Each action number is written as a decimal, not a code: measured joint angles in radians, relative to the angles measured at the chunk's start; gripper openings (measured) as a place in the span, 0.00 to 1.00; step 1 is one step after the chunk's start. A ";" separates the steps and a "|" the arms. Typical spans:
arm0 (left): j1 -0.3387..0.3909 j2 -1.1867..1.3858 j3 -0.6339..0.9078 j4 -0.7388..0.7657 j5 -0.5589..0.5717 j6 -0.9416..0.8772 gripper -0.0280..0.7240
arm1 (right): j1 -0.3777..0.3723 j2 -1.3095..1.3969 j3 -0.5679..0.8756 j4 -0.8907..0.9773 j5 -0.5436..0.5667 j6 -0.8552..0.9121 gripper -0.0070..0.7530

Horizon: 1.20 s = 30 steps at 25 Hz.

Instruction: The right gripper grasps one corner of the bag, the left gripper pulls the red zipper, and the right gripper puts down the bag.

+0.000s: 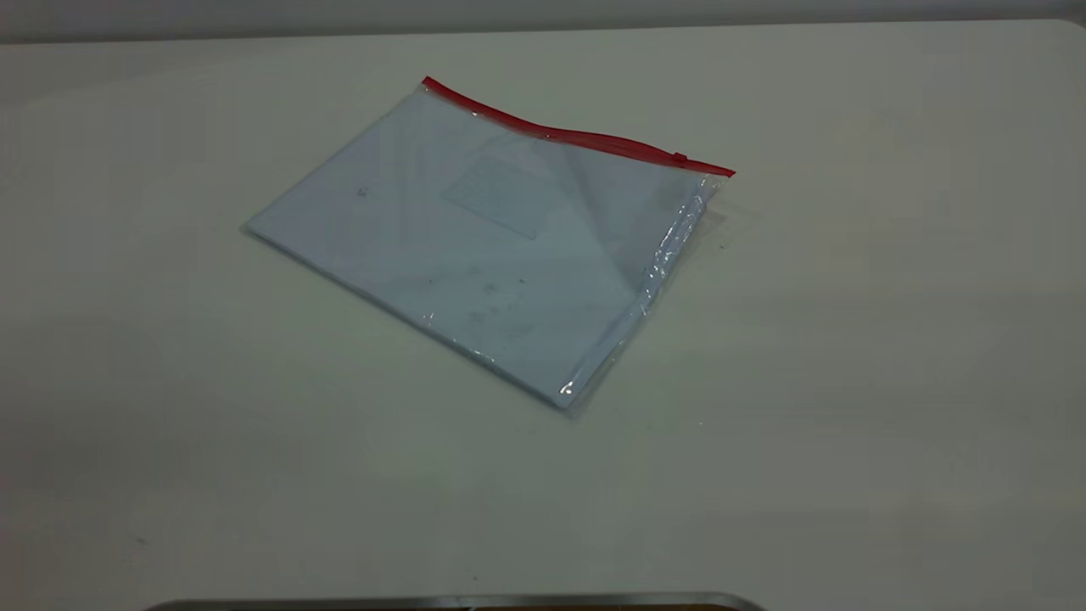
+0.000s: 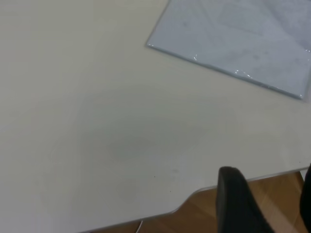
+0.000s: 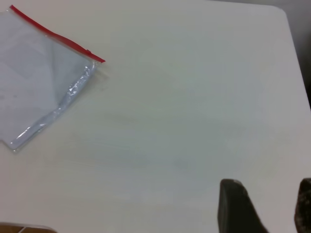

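The bag lies flat on the white table, a clear pouch with pale blue-white sheets inside. The red zipper runs along its far long edge, with the small slider tab near the right end. The corner of the bag is where the red strip meets the crinkled short edge. Neither arm shows in the exterior view. The left gripper is open and empty over the table's near edge, far from the bag. The right gripper is open and empty over bare table, far from the bag.
The table's front edge with wooden floor beyond it shows in the left wrist view. The table's far right rounded corner shows in the right wrist view. A metal strip lies along the near edge in the exterior view.
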 joint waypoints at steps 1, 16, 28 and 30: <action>0.000 0.000 0.000 0.001 0.000 -0.005 0.55 | 0.000 0.000 0.000 0.010 -0.001 0.000 0.44; 0.000 0.669 -0.098 0.001 -0.634 0.024 0.55 | 0.000 0.757 0.000 0.408 -0.534 -0.365 0.47; 0.000 1.263 -0.321 -0.185 -0.725 0.257 0.55 | 0.016 1.469 -0.040 1.453 -0.689 -1.456 0.51; -0.002 1.324 -0.348 -0.252 -0.732 0.303 0.55 | 0.051 1.588 -0.075 1.578 -0.699 -1.616 0.51</action>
